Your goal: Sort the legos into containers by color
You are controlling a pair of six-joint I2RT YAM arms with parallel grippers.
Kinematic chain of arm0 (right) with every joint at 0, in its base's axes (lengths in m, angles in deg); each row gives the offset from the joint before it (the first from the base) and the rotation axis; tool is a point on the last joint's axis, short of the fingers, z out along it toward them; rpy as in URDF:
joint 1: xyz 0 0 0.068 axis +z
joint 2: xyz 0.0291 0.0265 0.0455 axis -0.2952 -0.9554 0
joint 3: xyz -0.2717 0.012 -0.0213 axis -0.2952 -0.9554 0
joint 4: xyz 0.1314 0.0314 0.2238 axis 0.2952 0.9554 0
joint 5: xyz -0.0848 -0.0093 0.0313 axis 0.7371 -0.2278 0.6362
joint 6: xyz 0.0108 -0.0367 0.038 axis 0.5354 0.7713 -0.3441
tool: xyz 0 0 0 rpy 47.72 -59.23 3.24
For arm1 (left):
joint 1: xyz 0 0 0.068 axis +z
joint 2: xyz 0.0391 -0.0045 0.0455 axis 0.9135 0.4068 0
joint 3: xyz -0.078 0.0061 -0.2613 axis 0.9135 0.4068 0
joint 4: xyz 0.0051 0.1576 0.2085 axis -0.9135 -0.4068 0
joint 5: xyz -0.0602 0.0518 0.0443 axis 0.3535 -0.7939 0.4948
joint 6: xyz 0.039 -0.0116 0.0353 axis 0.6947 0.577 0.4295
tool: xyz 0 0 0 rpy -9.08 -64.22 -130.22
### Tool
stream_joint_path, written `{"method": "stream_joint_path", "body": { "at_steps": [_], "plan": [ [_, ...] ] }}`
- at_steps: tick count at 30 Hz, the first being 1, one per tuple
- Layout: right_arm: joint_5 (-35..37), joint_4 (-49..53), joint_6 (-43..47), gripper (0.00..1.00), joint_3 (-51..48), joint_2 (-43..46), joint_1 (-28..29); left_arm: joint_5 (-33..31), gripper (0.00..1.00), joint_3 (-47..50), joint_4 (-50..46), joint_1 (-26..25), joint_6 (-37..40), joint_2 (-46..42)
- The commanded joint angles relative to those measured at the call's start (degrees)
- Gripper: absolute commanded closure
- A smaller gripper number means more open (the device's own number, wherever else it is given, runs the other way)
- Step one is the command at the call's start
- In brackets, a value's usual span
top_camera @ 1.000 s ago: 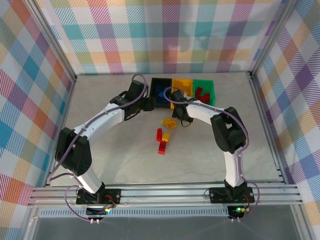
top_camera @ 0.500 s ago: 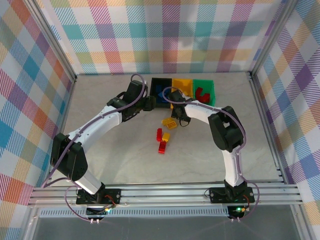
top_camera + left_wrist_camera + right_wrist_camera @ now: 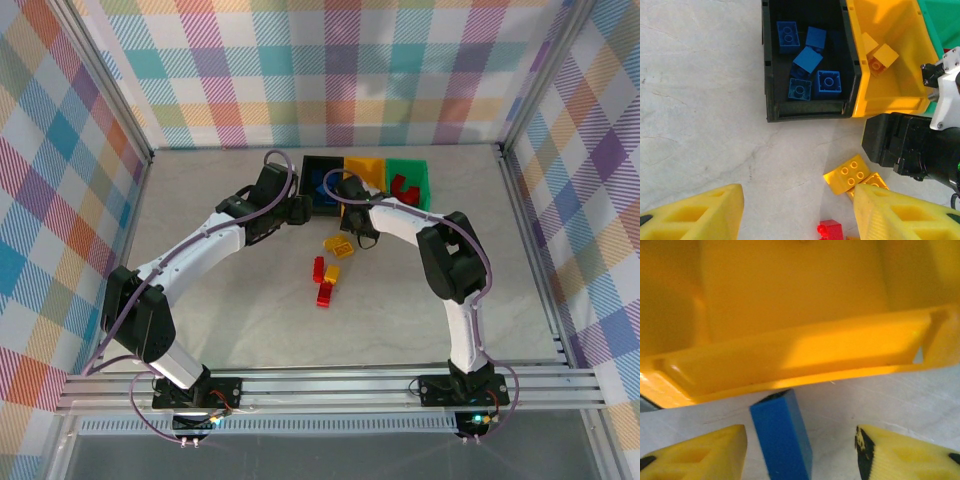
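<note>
The black bin [image 3: 771, 70] holds several blue legos [image 3: 807, 60]. Beside it the yellow bin [image 3: 890, 102] holds yellow legos [image 3: 880, 55], and the green bin [image 3: 407, 182] holds a red one. A blue lego [image 3: 781, 440] stands on end on the table just before the yellow bin's front wall [image 3: 805, 352], between the fingers of my right gripper [image 3: 800, 440]. That gripper is open, with a gap on each side of the lego. My left gripper [image 3: 797, 200] hangs open and empty over bare table in front of the black bin.
Loose yellow legos [image 3: 847, 175] and a red one [image 3: 830, 231] lie on the table near my left gripper's right finger. More red and yellow legos [image 3: 325, 280] sit mid-table. The right gripper's black body [image 3: 900, 145] is close beside the yellow legos.
The left arm's elbow has swung down and to the left. Both grippers have stayed almost where they were in front of the bins.
</note>
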State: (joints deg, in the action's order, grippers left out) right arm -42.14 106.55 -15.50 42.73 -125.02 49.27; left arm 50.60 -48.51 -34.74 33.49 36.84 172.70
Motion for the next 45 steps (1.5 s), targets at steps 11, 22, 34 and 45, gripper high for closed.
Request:
{"method": "stream_joint_path", "body": {
  "at_steps": [11,22,34,45],
  "plan": [
    [-4.8,-2.0,7.3,0.72,1.3,-1.5,-1.7,-0.8,0.41,1.1,-2.1,-0.8,0.3,-3.5],
    [-8.5,-3.2,13.5,0.84,-1.4,8.5,-1.5,-0.8,0.42,2.4,-3.4,-2.1,-3.2,-5.6],
    [-11.4,2.5,19.1,0.83,19.4,0.1,-1.7,-3.3,0.42,5.4,-7.2,-3.7,-3.6,-8.6],
    [-14.6,10.8,20.9,0.75,44.5,-17.2,-2.6,-4.3,0.42,7.6,-9.2,-3.8,-3.9,-9.9]
  ]
}}
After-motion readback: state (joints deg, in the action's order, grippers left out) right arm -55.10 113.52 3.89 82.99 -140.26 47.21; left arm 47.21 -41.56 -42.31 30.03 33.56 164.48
